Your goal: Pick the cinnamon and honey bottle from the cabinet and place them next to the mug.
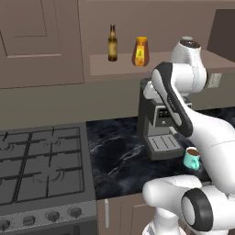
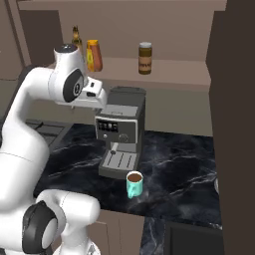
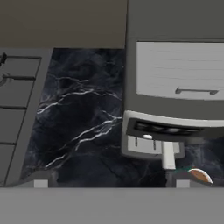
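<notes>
The honey bottle point(image 1: 141, 51) point(image 2: 93, 55), amber with a yellow label, stands on the cabinet's shelf ledge point(image 1: 110, 68) point(image 2: 174, 73). The cinnamon point(image 2: 145, 58), a small brown jar, stands on the same ledge further right. The teal mug point(image 1: 192, 158) point(image 2: 134, 184) point(image 3: 200, 175) with dark liquid sits on the black counter in front of the coffee machine. My gripper point(image 3: 111, 180) hangs open above the counter, left of the coffee machine's top, looking down. Its fingertips point(image 3: 41, 179) stand wide apart with nothing between them. It is about level with and in front of the shelf.
A grey coffee machine point(image 1: 158, 121) point(image 2: 121, 132) point(image 3: 175, 87) stands under the shelf. A slender dark bottle point(image 1: 112, 43) point(image 2: 76, 36) stands left of the honey bottle. A gas stove point(image 1: 41, 165) point(image 3: 17, 105) lies to the left. A tall dark panel point(image 2: 236, 124) bounds the right.
</notes>
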Controlling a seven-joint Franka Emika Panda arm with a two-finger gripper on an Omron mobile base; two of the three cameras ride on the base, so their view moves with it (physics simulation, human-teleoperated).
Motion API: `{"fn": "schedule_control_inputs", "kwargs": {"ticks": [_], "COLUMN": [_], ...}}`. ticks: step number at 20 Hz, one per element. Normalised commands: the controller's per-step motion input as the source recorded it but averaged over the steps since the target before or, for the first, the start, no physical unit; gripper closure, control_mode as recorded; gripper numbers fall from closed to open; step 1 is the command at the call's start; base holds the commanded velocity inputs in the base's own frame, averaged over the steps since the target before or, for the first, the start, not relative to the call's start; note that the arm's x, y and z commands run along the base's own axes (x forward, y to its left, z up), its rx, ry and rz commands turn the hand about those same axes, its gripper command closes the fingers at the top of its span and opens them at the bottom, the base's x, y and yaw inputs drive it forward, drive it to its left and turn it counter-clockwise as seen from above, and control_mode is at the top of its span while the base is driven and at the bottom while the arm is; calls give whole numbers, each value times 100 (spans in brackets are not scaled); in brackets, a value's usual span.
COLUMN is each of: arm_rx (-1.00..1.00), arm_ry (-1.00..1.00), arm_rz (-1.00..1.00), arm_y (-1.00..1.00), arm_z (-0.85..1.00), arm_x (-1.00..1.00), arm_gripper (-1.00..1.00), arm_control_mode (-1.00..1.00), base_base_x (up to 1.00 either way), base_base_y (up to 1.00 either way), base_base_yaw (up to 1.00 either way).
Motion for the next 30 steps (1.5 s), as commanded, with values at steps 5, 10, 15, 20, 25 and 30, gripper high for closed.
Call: {"fn": "schedule_control_inputs", "kwargs": {"ticks": [5, 10, 15, 20, 25, 30], "arm_rx": [3, 7, 8, 6, 0, 0], "arm_ry": [-7, -5, -15, -21, -10, 0], "arm_rz": [-5, -14, -19, -15, -7, -2], "arm_y": [-46, -67, -73, -50, -3, 0], "arm_z": [62, 50, 27, 16, 1, 0], "arm_x": [9, 24, 16, 24, 48, 99], "arm_gripper": [-100, -100, -100, -100, -100, -100], "arm_control_mode": [-100, -100, -100, -100, -100, -100], "base_base_x": [0, 0, 0, 0, 0, 0], "base_base_y": [0, 0, 0, 0, 0, 0], "base_base_yaw": [0, 0, 0, 0, 0, 0]}}
